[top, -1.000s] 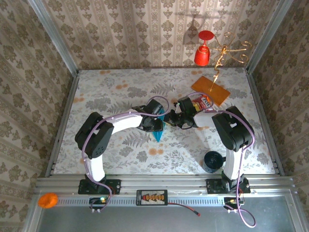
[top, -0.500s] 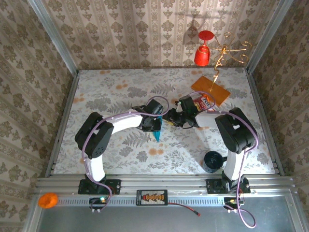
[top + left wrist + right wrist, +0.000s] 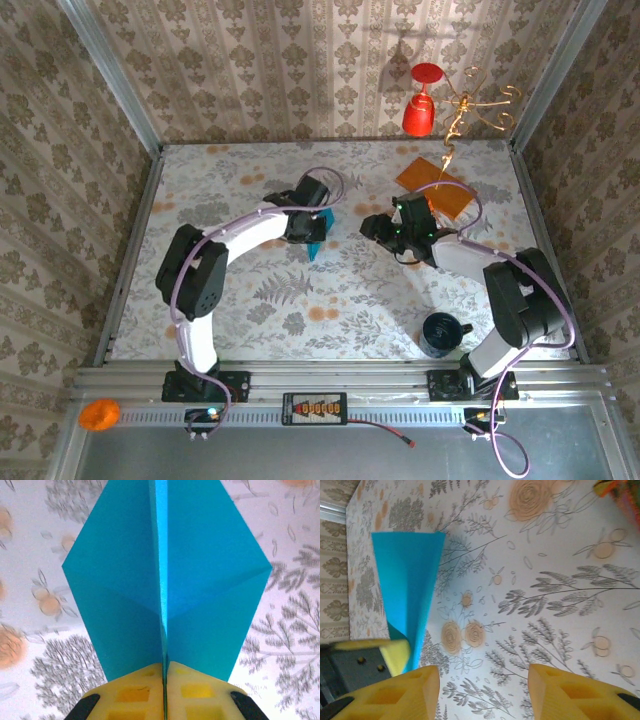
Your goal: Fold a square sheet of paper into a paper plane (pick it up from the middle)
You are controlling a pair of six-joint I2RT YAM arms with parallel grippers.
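Folding looks finished: the slim teal-blue paper plane [image 3: 115,580] is held over mid-table, its keel clamped between the left gripper's [image 3: 164,680] pads. The right gripper [image 3: 482,692], jaws apart and empty, sits just right. Next: set it down; flat orange card [image 3: 445,190] far right, black round object [image 3: 440,333] near right, neither obstructs

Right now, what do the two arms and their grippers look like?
The left arm and right arm are alike: white links, black joints and a purple cable along each. The left gripper and right gripper have yellow fingers with square recesses and black parts behind them.
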